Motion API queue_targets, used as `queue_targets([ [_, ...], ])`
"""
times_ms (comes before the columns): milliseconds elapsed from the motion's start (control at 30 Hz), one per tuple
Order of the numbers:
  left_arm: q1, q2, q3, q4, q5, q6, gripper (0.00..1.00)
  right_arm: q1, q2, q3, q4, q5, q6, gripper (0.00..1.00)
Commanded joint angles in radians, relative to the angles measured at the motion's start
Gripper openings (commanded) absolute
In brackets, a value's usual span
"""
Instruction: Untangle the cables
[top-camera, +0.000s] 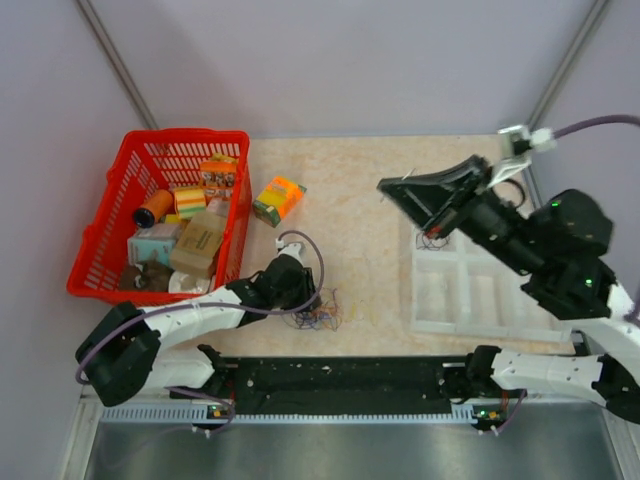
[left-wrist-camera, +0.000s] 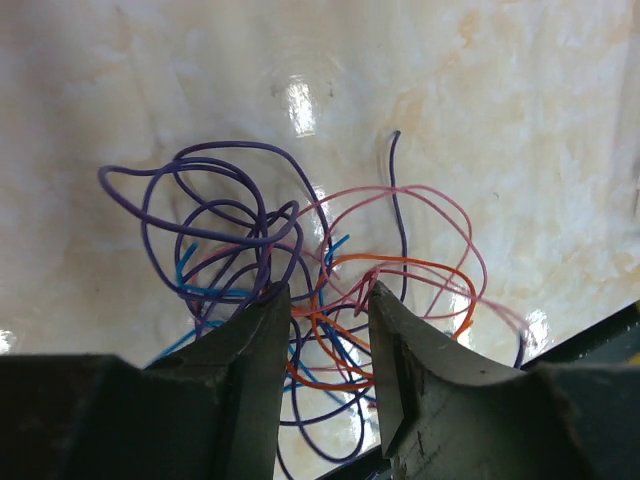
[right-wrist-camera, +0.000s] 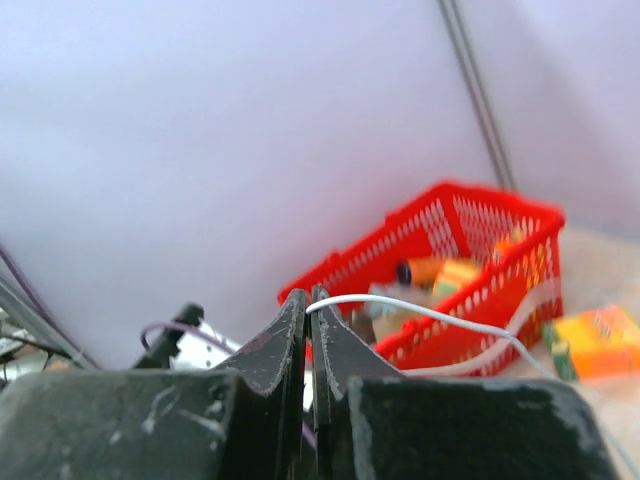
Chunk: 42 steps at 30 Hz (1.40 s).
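Note:
The cables (top-camera: 322, 312) lie as a loose tangle on the marble tabletop near the front. In the left wrist view they show as purple (left-wrist-camera: 215, 215), pink (left-wrist-camera: 430, 200), orange (left-wrist-camera: 410, 263) and blue (left-wrist-camera: 205, 291) loops. My left gripper (left-wrist-camera: 325, 290) hangs low over this tangle, jaws apart, with orange, blue and purple strands crossing the gap and nothing pinched. In the top view the left gripper (top-camera: 300, 290) sits at the tangle's left edge. My right gripper (top-camera: 385, 187) is raised high above the table, shut on a thin white cable (right-wrist-camera: 430, 316) that trails off to the right from the right gripper (right-wrist-camera: 308, 297).
A red basket (top-camera: 110, 215) of packets and cans stands at the back left, an orange box (top-camera: 279, 200) beside it. A white compartment tray (top-camera: 470, 300) lies at the right, a few dark wires (top-camera: 433, 238) at its far corner. A black rail (top-camera: 340, 378) runs along the near edge.

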Motion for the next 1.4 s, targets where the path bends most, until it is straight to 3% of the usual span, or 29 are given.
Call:
queue_targets([
  [0,0.01,-0.069,-0.032,0.001,-0.075,0.01,0.42,0.01,0.017,0.189,-0.097,0.062,-0.178,0.0],
  [467,0.024,-0.137,-0.046,-0.045,-0.107,0.029,0.43,0.01,0.207,0.662,-0.175,0.072,-0.399,0.0],
  [600,0.028,-0.166,-0.052,-0.066,-0.136,0.04,0.44,0.008,0.232,0.763,-0.195,0.165,-0.458,0.0],
  [733,0.035,-0.173,-0.032,-0.109,-0.153,0.066,0.46,0.01,0.311,0.925,-0.19,0.072,-0.476,0.0],
  [800,0.035,-0.204,0.0,-0.151,-0.153,0.088,0.54,0.008,0.35,0.973,-0.184,0.053,-0.479,0.0],
  [1000,0.033,-0.426,0.104,-0.105,0.125,0.22,0.8,0.008,0.377,0.903,-0.161,0.07,-0.478,0.0],
  [1167,0.0,-0.467,0.169,0.042,0.347,0.267,0.82,0.01,0.394,0.883,-0.163,0.087,-0.485,0.0],
  [1267,-0.095,-0.395,0.201,0.095,0.309,0.316,0.76,0.008,0.388,0.883,-0.16,0.092,-0.488,0.0],
  [1367,-0.227,-0.287,0.21,0.176,0.131,0.423,0.79,0.008,0.378,0.886,-0.156,0.084,-0.481,0.0],
])
